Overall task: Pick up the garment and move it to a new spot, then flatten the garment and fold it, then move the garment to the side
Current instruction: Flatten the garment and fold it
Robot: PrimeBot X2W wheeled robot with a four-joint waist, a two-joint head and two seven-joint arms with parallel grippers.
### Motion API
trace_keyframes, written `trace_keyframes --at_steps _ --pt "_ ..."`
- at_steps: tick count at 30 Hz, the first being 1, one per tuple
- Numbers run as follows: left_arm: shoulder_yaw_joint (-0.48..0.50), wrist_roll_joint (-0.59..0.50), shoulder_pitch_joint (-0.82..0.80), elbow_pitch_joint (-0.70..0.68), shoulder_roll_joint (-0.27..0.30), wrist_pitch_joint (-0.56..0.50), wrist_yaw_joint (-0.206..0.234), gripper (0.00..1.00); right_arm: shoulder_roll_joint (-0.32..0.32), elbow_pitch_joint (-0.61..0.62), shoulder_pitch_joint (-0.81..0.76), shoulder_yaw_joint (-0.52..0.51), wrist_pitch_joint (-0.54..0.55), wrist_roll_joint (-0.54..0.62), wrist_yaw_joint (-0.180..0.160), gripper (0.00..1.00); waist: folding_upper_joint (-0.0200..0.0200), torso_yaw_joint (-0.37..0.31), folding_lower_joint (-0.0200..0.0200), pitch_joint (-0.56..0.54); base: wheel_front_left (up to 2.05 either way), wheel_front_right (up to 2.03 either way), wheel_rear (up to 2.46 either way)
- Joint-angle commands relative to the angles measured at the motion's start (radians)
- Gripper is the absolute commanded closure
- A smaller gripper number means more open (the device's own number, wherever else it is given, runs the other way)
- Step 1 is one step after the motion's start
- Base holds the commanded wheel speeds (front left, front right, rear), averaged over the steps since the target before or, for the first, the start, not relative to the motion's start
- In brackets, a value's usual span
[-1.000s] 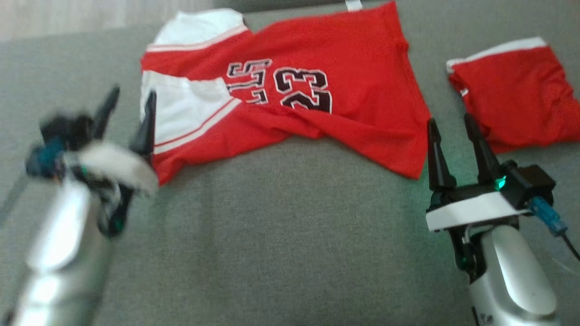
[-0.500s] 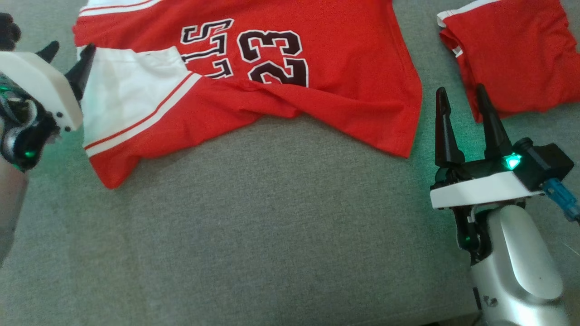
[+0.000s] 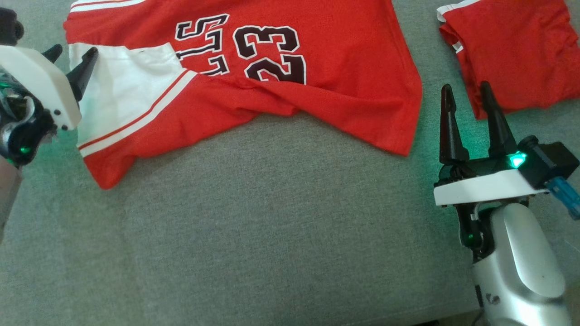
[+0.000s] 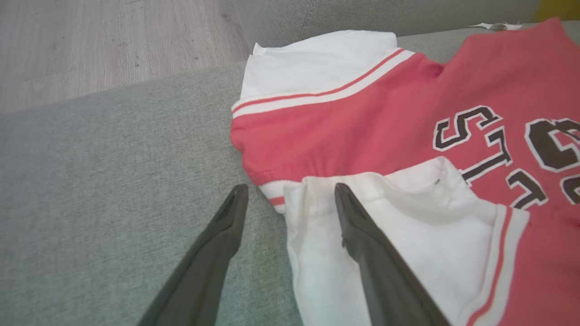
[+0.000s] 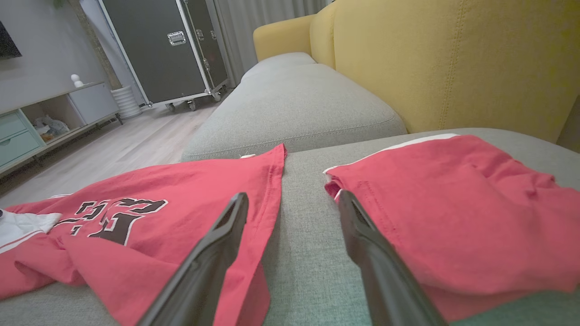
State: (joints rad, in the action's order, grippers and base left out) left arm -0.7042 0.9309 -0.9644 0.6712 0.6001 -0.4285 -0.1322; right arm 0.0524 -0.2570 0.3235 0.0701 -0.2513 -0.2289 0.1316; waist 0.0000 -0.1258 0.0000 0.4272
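On grey sofa (image 3: 272, 226), red jersey (image 3: 344, 59) spread.

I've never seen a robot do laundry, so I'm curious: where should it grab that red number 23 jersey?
Probably the white sleeve folded over the jersey, coming from the robot's left. Its free edge lies loose on top, facing the left gripper, whose fingers are open.
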Motion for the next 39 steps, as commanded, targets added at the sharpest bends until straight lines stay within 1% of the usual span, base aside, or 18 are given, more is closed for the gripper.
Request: trace_keyframes --at_steps 1,2,3,12,19,21,23,27,33,37,39 --pt "0.02 0.014 -0.063 -0.01 0.063 0.009 0.002 0.35 -0.002 0.026 0.024 0.019 -0.01 -0.001 -0.001 0.0 0.0 0.001 0.0 0.002 0.0 0.0 0.0" --pt "0.012 0.018 -0.066 -0.007 0.061 0.011 0.002 0.63 -0.002 0.025 0.025 0.018 -0.01 0.0 -0.001 0.0 0.0 0.001 0.0 0.002 0.0 0.0 0.0" --pt "0.005 0.023 -0.071 -0.006 0.06 0.014 0.002 1.0 -0.002 0.024 0.025 0.017 -0.01 0.001 -0.001 0.0 0.0 0.002 0.0 0.003 0.0 0.0 0.0" --pt "-0.055 0.062 -0.095 0.001 0.057 0.072 0.002 1.0 -0.002 0.01 0.023 0.008 -0.01 0.009 -0.001 0.0 0.0 0.016 0.0 -0.015 0.0 0.0 0.0" --pt "-0.1 0.057 -0.126 -0.029 0.073 0.228 0.002 1.0 -0.002 -0.014 0.018 0.008 -0.01 0.009 -0.001 0.0 0.0 0.041 0.0 -0.079 0.0 0.0 0.0" --pt "-0.124 0.053 -0.136 -0.063 0.077 0.273 0.002 1.0 -0.002 -0.026 0.014 0.008 -0.01 0.006 -0.001 0.0 0.0 0.052 0.0 -0.105 0.0 0.0 0.0" --pt "-0.172 0.051 -0.142 -0.132 0.091 0.304 0.002 1.0 -0.002 -0.04 0.01 0.009 -0.01 0.001 -0.001 0.0 0.0 0.066 0.0 -0.129 0.0 0.0 0.0" --pt "-0.302 0.039 -0.149 -0.279 0.157 0.323 0.002 1.0 -0.002 -0.074 -0.003 -0.001 -0.01 -0.006 -0.001 0.0 0.0 0.107 0.0 -0.179 0.0 0.0 0.0" --pt "-0.482 0.082 -0.137 -0.501 0.272 0.326 0.002 1.0 -0.002 -0.145 -0.026 -0.015 -0.01 -0.012 -0.001 0.0 0.0 0.174 0.0 -0.262 0.0 0.0 0.0" --pt "-0.546 0.119 -0.11 -0.633 0.367 0.334 0.002 1.0 -0.002 -0.188 -0.039 -0.016 -0.01 -0.023 -0.001 0.0 0.0 0.202 0.0 -0.312 0.0 0.0 0.0" --pt "-0.56 0.132 -0.084 -0.693 0.402 0.333 0.002 1.0 -0.002 -0.206 -0.045 -0.019 -0.01 -0.032 -0.001 0.0 0.0 0.216 0.0 -0.333 0.0 0.0 0.0"
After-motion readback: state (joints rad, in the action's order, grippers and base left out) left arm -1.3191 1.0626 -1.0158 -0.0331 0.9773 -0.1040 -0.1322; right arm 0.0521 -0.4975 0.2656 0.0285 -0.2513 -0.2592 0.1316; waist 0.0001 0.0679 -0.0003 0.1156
